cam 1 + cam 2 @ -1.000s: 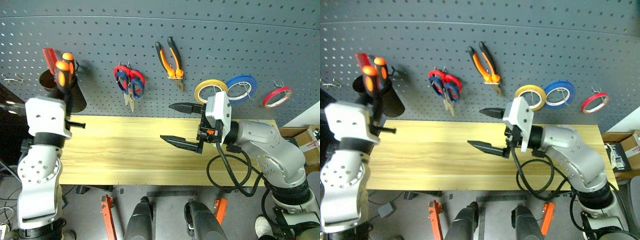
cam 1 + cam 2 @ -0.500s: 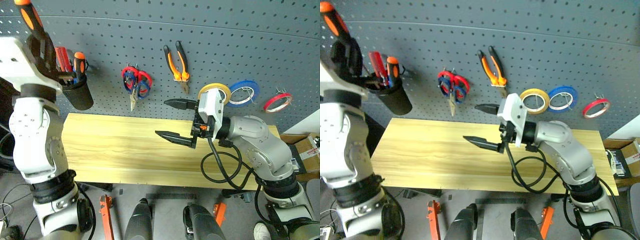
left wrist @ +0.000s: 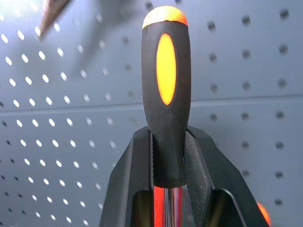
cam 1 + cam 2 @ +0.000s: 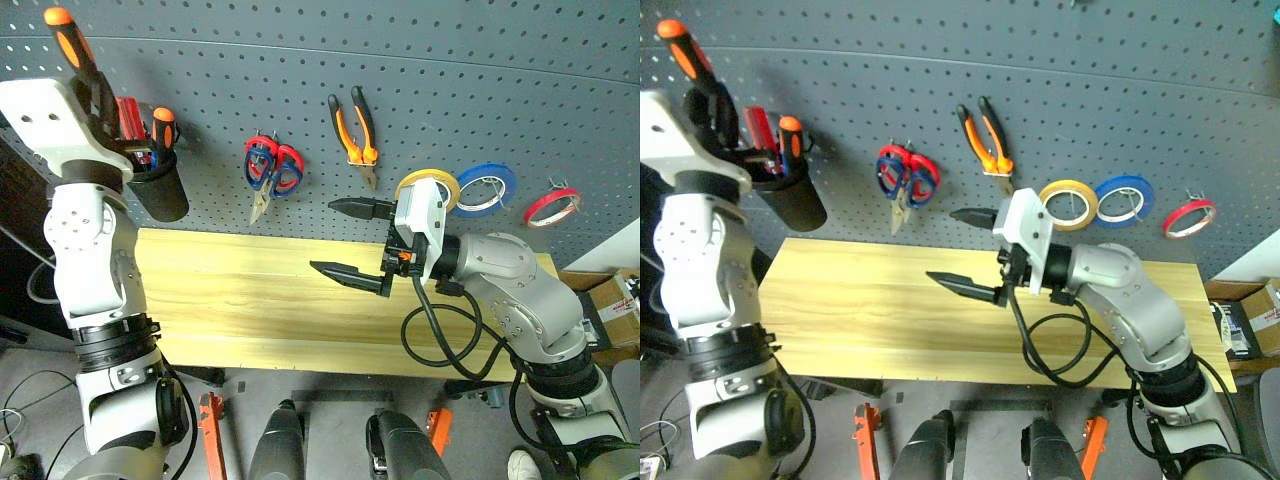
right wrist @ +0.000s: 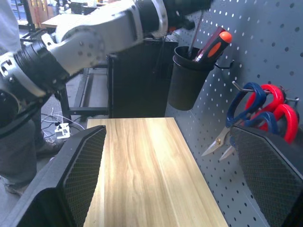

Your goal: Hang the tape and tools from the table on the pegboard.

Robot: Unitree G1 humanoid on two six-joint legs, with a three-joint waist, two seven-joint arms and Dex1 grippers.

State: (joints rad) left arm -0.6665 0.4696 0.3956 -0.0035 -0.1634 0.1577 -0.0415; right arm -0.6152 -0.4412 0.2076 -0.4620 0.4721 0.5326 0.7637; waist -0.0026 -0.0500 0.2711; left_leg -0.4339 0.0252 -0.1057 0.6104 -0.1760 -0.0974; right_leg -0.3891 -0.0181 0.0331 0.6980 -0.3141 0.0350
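Note:
My left gripper [image 3: 168, 137] is shut on the orange-and-black screwdriver [image 4: 75, 45], held high at the far left of the pegboard [image 4: 450, 90]. It is just above a black cup [image 4: 160, 190]. In the right wrist view the thin shaft [image 5: 195, 33] slants down to the cup's mouth. Pliers [image 4: 355, 125], two pairs of scissors [image 4: 272, 170] and the red tape [image 4: 553, 203] hang on hooks. My right gripper [image 4: 322, 238] stands open over the table [image 4: 230, 290], holding nothing.
The cup holds a red-handled screwdriver [image 4: 127, 112] and another orange-and-black one [image 4: 163, 125]. A yellow roll [image 4: 430, 185] and a blue roll [image 4: 483, 187] hang behind my right wrist. A cardboard box [image 4: 612, 300] sits past the table's right end.
My left arm has lifted the screwdriver up and towards the board, above the cup, and rolled the wrist. The view has shifted. The right arm has shifted a little to the left.

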